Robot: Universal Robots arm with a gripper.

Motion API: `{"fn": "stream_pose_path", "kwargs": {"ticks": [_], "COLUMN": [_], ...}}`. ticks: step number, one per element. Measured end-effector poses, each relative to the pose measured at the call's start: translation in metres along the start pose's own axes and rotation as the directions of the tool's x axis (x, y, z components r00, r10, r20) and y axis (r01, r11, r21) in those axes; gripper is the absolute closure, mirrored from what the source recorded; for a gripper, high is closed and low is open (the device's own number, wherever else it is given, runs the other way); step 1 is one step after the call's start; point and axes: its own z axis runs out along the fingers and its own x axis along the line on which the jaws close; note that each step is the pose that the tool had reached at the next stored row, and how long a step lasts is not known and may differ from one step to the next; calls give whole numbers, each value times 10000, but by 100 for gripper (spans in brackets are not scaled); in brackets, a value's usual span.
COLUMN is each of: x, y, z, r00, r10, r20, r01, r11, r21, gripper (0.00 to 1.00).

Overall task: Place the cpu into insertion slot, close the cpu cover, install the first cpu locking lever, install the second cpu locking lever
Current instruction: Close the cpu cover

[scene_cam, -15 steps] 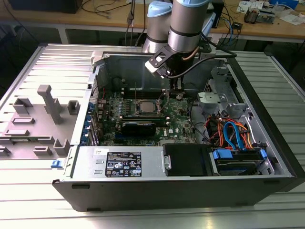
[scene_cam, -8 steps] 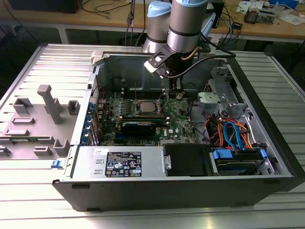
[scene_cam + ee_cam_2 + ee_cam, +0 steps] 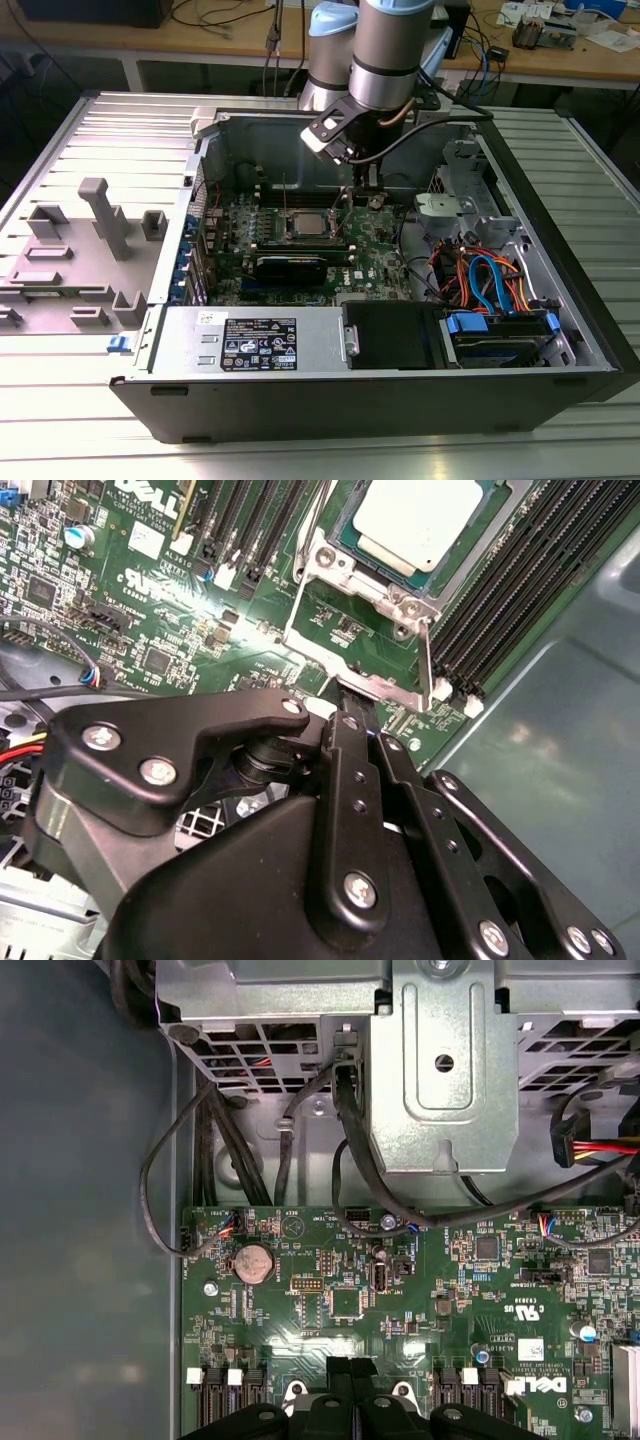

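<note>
the cpu [image 3: 415,518], a small flat square with a dull silver-grey top, lies face up and level in the insertion slot [image 3: 310,600], a silver-rimmed socket on the green board. the cpu cover [image 3: 385,580], a thin silver frame, stands open, tilted up off the socket, and the chip lies uncovered.

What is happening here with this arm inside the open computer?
A robot arm reaches down into an open computer case, over the green motherboard. The cpu already lies in the insertion slot, silver top up. The gripper sits low beside the slot's metal frame, its fingers closed together, the tips at the frame's edge. A thin metal lever next to them appears raised, not locked.
</note>
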Motion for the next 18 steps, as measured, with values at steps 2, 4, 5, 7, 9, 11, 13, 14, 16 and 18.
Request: {"fn": "stream_pose_path", "kwargs": {"ticks": [2,4,5,7,9,11,13,14,16,18], "x": [0,0,0,0,0,0,0,0,0,0], "y": [-3,-8,-10,-14,-21,-24,-28,-31,-38,-49], "z": [0,0,0,0,0,0,0,0,0,0], "r00": [10000,10000,10000,10000,10000,10000,10000,10000,10000,10000], "r10": [-1,-1,-1,-1,0,0,0,1,0,0], "r20": [0,0,1,1,0,0,1,0,0,0], "r01": [1,1,1,1,0,0,0,-1,0,0], "r11": [10000,10000,10000,10000,10000,10000,10000,10000,10000,10000], "r21": [0,0,0,0,0,1,0,0,0,0], "gripper": [89,89,89,89,89,89,89,89,89,89]}}
